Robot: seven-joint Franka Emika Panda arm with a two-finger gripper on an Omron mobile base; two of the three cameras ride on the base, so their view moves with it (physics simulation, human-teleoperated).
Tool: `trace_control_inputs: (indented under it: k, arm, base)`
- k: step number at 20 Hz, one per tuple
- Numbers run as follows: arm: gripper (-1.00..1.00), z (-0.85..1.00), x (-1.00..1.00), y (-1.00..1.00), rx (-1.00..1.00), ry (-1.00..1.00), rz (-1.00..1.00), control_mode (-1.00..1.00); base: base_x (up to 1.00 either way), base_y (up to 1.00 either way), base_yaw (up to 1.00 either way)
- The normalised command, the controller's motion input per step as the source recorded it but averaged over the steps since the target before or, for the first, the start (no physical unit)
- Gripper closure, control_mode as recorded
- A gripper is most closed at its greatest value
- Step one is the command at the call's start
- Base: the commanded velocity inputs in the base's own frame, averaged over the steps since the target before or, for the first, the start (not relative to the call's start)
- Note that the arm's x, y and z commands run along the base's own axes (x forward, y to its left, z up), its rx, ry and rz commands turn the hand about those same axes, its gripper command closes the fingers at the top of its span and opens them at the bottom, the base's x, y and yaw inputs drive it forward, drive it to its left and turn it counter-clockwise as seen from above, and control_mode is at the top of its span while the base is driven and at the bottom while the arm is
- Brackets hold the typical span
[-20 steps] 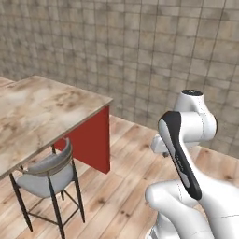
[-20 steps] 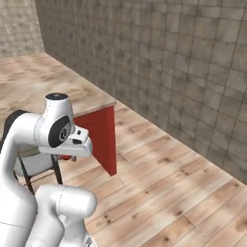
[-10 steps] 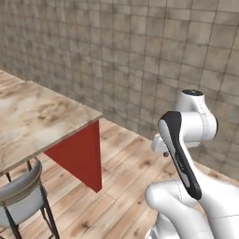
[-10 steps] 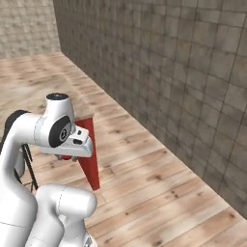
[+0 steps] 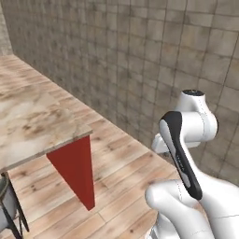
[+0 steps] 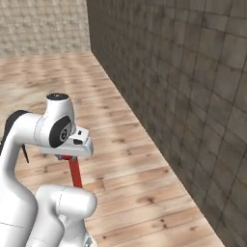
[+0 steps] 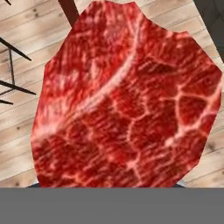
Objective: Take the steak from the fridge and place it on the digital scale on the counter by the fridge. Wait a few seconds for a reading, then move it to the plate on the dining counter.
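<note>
Steak (image 7: 127, 100), red with pale marbling, sits right before hand camera, hiding finger tips; we judge it pinched in gripper, carried above plank floor (image 7: 26, 39). We note dining counter (image 5: 32, 126), beige marbled top, at left of left base view, its near corner above red end panel (image 5: 74, 170). Stool seat (image 5: 4, 205) pokes out under counter's near edge. We see tiled wall (image 5: 140, 56) behind.

Glossy white rounded arm (image 5: 196, 126), dark joint caps, black side panel
</note>
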Motion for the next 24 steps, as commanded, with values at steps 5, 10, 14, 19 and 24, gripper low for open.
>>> trace_control_inputs:
  k: [5, 10, 14, 19, 24]
  arm:
    - [1.0, 0.0, 0.0, 0.0, 0.0, 0.0, 0.0, 1.0]
    - [1.0, 0.0, 0.0, 0.0, 0.0, 0.0, 0.0, 1.0]
    - [1.0, 0.0, 0.0, 0.0, 0.0, 0.0, 0.0, 1.0]
    - [1.0, 0.0, 0.0, 0.0, 0.0, 0.0, 0.0, 1.0]
    - [1.0, 0.0, 0.0, 0.0, 0.0, 0.0, 0.0, 1.0]
  base:
    - [1.0, -0.82, 0.4]
    - [1.0, -0.74, 0.46]
    - [1.0, -0.58, 0.53]
    - [1.0, -0.52, 0.55]
    - [1.0, -0.58, 0.63]
